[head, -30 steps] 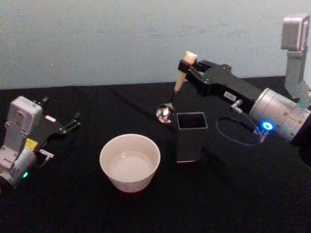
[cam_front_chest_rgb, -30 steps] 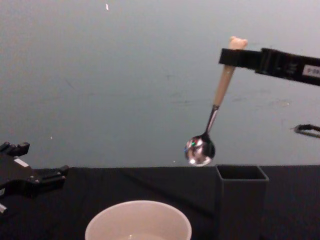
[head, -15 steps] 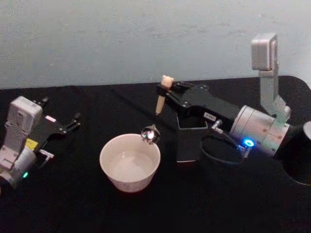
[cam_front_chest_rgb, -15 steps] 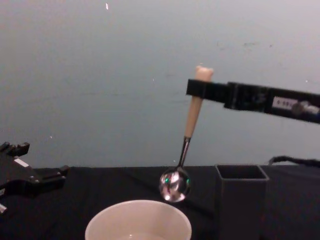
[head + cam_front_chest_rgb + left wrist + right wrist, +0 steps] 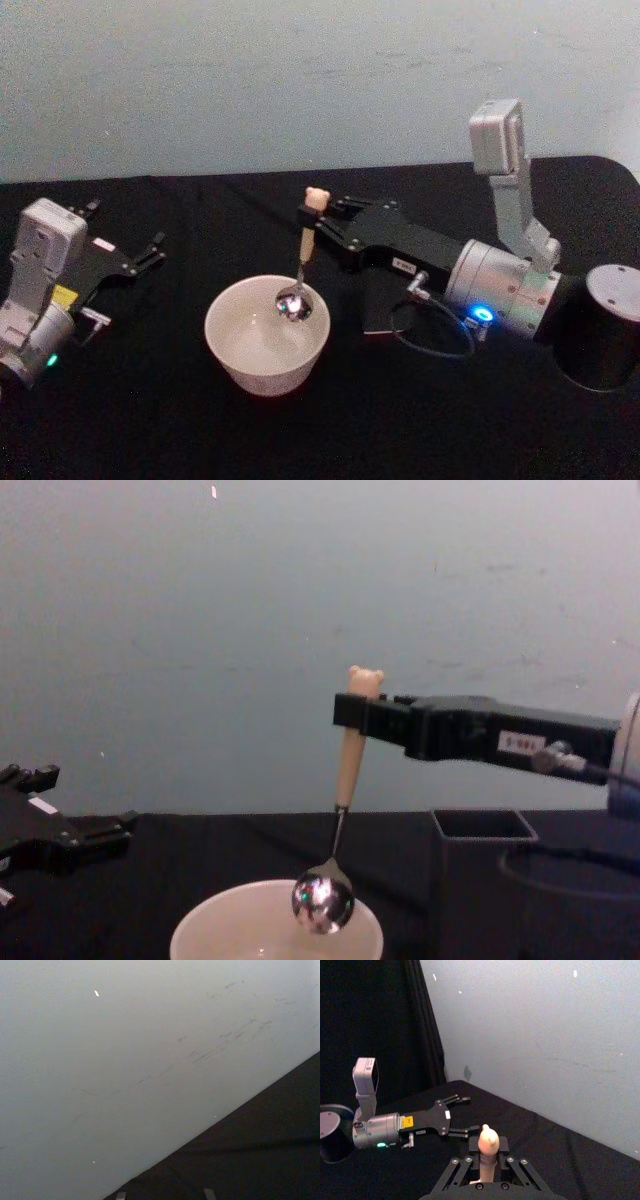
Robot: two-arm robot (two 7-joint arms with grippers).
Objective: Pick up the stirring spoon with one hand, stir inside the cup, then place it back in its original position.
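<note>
stirring spoon [image 5: 301, 263] lowered into cup [image 5: 236, 350], handle top clamped between right gripper [image 5: 312, 214] fingers [image 5: 376, 715]

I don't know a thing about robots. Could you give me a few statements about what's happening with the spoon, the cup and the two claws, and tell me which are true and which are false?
1. The right claw is shut on the beige handle of the stirring spoon. True.
2. The left claw is steadying the cup. False: it sits open at the left, apart from the cup.
3. The spoon's shiny bowl hangs at the cup's opening. True.
4. The spoon stands in the dark square holder. False: the spoon is held up over the cup, and the holder stands beside the cup.
5. The cup lies tipped on its side. False: it stands upright.
</note>
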